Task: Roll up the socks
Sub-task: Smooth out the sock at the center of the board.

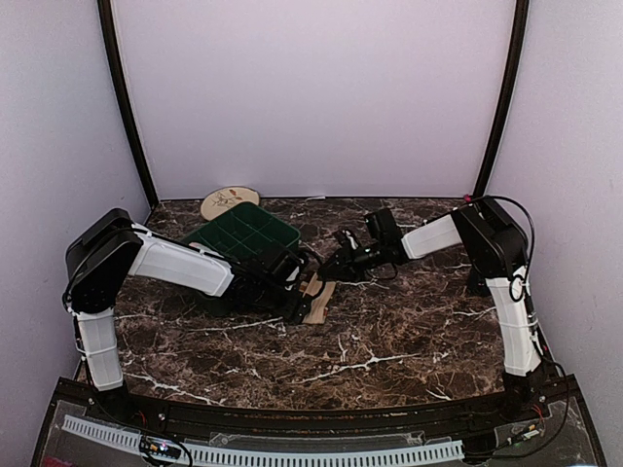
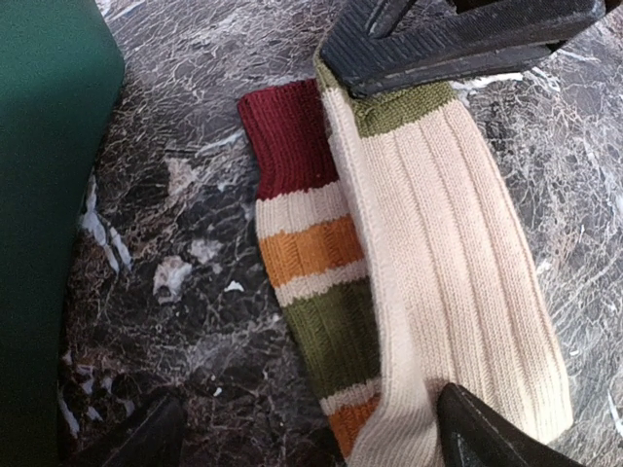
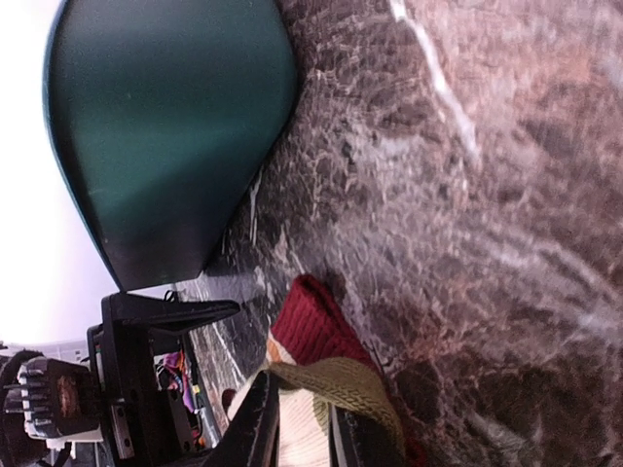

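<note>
Two socks (image 1: 318, 298) lie flat near the middle of the dark marble table (image 1: 389, 350), well in from its near edge, one overlapping the other along their length. The left gripper (image 2: 307, 409) reaches in from the left and hangs low over them with its jaws spread wide, holding nothing. One of its fingers (image 2: 482, 433) stands over the edge of the cream sock (image 2: 458, 253), the other over bare stone beside the striped sock (image 2: 307, 253), so only the striped sock and part of the cream one lie between them. The cream sock is ribbed, with an olive-green band at its far end, and it lies on top, covering one long side of the striped sock. The striped sock shows bands of maroon, cream, orange, olive, cream and orange, its maroon cuff sticking out just beside the olive band. At that far end the right gripper (image 3: 307, 433), reaching in from the right, has its jaws pinched together on the olive band of the cream sock. The fabric bunches up over one finger, while the maroon cuff rests on the table just beyond. Farther back and to the left sits a dark green tray (image 1: 243, 233) with compartments, close to the socks but apart from them. Behind the tray lies a round beige plate (image 1: 230, 202), partly hidden by the tray's far corner.
</note>
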